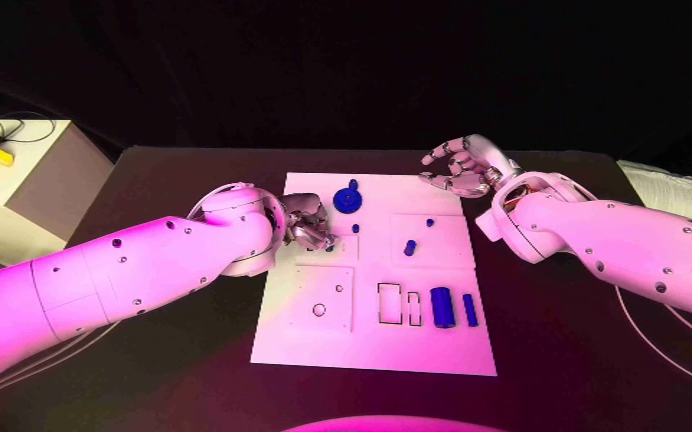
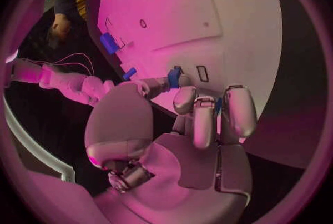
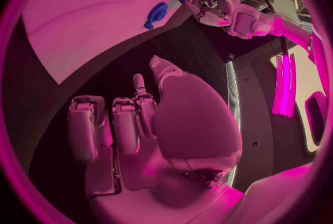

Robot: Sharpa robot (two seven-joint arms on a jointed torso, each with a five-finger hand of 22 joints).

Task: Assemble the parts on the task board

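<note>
left hand [image 1: 307, 224] sits at the white board's [image 1: 310, 342] left edge, fingers curled round a small blue part [image 2: 174, 77] — a firm pinch. right hand [image 1: 464, 166] hovers off the board's far right corner, fingers spread, holding nothing — more blue pieces [image 1: 443, 307] lie on the board.

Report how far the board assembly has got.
Looks done: a blue gear and a small blue peg stand on the task board. In hand: the left robot hand pinches a blue part over the board. Left: two blue blocks lie loose beside outlined slots; the right robot hand is open, off the board.
</note>
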